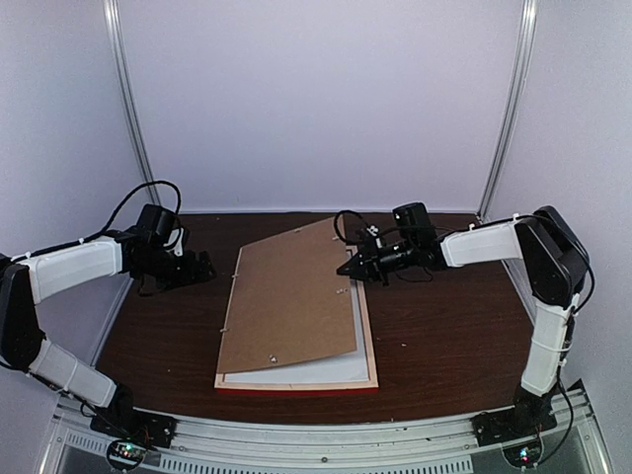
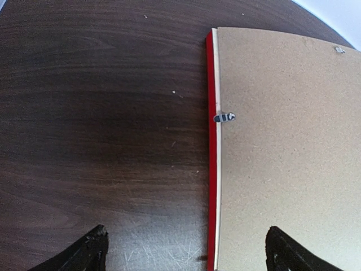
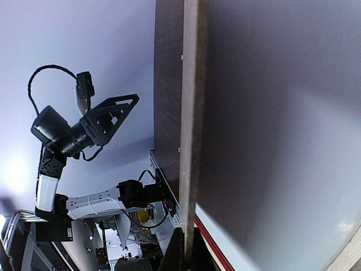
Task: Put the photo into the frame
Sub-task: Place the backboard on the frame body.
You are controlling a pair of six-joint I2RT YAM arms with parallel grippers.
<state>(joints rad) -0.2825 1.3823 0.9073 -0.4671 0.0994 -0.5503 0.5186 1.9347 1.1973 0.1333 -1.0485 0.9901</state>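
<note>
Centrally, frame (image 1: 296,387) lies face-down on dark wooden table (image 1: 434,326), pale back up, red edge toward arm bases. White sheet (image 1: 306,370) shows inside it; whether photo, cannot tell. Brown backing board (image 1: 291,301) rests askew on top, right edge raised, pinched in closed right gripper (image 1: 354,267). Left gripper (image 1: 200,265) gapes wide, empty, above table beside frame's left rail.

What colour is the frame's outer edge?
Red, clearest in the left wrist view, running down the side of the frame.
</note>
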